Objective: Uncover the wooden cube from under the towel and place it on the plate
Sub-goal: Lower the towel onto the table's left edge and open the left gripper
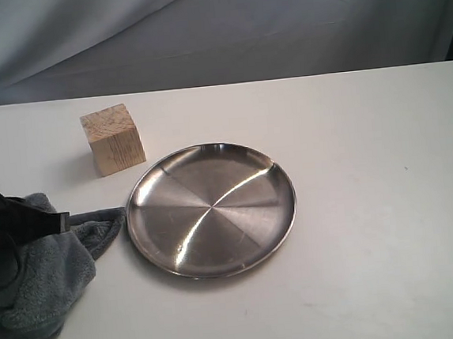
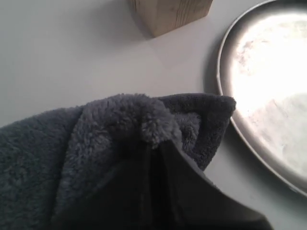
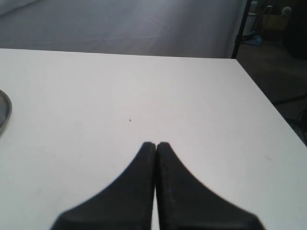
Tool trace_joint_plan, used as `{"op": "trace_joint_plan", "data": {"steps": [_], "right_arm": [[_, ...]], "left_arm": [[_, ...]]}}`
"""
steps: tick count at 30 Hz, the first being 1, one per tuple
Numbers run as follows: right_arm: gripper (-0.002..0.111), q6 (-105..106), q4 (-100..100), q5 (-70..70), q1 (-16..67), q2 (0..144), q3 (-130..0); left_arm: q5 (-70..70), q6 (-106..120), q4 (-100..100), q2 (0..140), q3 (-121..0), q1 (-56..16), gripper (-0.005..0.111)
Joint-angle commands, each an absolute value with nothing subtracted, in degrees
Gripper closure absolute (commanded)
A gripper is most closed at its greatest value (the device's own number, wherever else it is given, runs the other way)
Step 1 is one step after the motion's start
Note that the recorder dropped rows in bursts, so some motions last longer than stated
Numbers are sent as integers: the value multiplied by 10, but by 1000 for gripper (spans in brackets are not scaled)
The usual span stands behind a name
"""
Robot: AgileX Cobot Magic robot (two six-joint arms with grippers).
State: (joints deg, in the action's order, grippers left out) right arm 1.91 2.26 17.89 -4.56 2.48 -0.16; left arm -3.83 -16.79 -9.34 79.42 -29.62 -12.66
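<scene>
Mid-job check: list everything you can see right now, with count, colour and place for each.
wooden cube: one, pale tan, uncovered on the table, behind the plate's left side, clear of its rim
plate: one, shiny steel, mid-table, nothing on it
towel: one, dark grey-blue, bunched at the table's left front; a corner reaches the plate's rim, contact unclear
table: one, white, under everything
backdrop cloth: one, grey, behind the table
left pincer: one, black, closed on a fold of the towel
right pincer: one, black, closed with nothing in it, over bare table to the plate's right
</scene>
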Motion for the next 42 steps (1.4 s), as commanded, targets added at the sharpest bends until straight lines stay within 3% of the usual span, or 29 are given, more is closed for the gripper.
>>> {"op": "trace_joint_plan", "data": {"steps": [1,31,35,42], "right_arm": [[108,26,23,178,-45,22,0],[108,26,23,178,-45,22,0],[108,26,23,178,-45,22,0],[108,26,23,178,-45,22,0]], "left_arm": [[-26,-165,-95,827,-294,-127,107],[93,-142,-99,936,-294,-127,105],[97,-142,-99,936,-294,-126,93],[137,-145,-84,936,-294,-120,43]]}}
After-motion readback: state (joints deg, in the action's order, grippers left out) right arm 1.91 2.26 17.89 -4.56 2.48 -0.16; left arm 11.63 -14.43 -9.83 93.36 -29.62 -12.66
